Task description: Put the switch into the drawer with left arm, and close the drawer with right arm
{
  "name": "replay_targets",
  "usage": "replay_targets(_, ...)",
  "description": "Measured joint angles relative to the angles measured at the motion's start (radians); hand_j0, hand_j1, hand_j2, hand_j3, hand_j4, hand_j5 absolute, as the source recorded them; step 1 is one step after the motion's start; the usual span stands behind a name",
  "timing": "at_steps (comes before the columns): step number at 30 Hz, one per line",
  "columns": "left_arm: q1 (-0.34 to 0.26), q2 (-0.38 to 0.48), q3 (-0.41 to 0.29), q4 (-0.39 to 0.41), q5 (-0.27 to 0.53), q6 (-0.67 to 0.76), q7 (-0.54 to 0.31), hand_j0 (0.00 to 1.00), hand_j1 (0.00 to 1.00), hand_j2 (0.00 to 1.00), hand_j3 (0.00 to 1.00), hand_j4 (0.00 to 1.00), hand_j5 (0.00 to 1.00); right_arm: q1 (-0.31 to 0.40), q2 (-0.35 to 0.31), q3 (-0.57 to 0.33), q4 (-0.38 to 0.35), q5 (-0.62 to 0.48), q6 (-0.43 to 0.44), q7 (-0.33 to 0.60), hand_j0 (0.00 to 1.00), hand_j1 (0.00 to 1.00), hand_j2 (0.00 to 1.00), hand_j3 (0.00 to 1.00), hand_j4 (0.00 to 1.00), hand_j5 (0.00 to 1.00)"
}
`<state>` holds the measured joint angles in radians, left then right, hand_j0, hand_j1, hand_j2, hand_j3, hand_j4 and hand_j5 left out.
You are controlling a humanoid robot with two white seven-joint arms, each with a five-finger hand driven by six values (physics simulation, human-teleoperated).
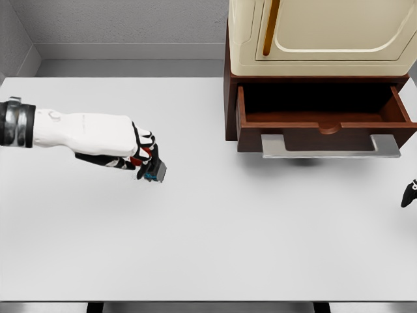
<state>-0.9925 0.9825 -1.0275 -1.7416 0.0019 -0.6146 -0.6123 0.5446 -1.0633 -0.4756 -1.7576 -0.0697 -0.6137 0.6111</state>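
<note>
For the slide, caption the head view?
Left hand grips the switch above the table; drawer open, right hand at the edge.

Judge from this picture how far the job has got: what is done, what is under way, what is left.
Done: the drawer stands pulled out, nothing visible inside. Under way: the left hand has its fingers around the switch over the table, well left of the drawer. Left: carrying the switch across, dropping it in, then closing the drawer with the right hand, barely visible at the right edge.

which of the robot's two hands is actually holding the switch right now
The left hand: its fingers close on the switch, while the right hand barely shows at the frame's right edge.
</note>
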Motion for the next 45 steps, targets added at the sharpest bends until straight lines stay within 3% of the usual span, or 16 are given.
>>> replay_targets(8,-0.115,-0.170,0.000,0.003,0.016,-0.001,0.000,0.36,0.36,0.36,0.36,0.36,0.36,0.002,0.000,0.001,0.000,0.000,0.000,0.000,0.43,0.43,0.43,0.43,0.43,0.43)
replay_targets(17,-0.195,-0.325,-0.001,0.035,0.032,-0.001,-0.001,0.36,0.36,0.36,0.36,0.36,0.36,-0.008,-0.003,0.014,0.000,0.001,0.000,0.000,0.43,0.43,0.43,0.43,0.43,0.43)
replay_targets(22,-0.262,-0.437,-0.004,0.147,0.036,0.000,0.000,0.36,0.36,0.36,0.36,0.36,0.36,-0.008,-0.004,0.015,0.000,0.001,0.000,0.000,0.43,0.43,0.43,0.43,0.43,0.43)
replay_targets(29,-0.337,-0.636,-0.009,0.404,0.032,-0.001,0.000,0.36,0.36,0.36,0.36,0.36,0.36,-0.008,-0.004,0.015,0.000,0.002,0.000,0.000,0.43,0.43,0.43,0.43,0.43,0.43)
replay_targets(36,-0.333,-0.753,-0.010,0.564,0.025,-0.001,-0.001,0.37,0.37,0.37,0.37,0.37,0.37,-0.008,-0.004,0.015,0.000,0.002,0.000,0.000,0.44,0.44,0.44,0.44,0.44,0.44)
replay_targets(45,-0.299,-0.816,-0.011,0.654,-0.004,0.000,0.000,0.41,0.41,0.41,0.41,0.41,0.41,-0.008,-0.004,0.015,0.000,0.002,0.000,0.000,0.44,0.44,0.44,0.44,0.44,0.44)
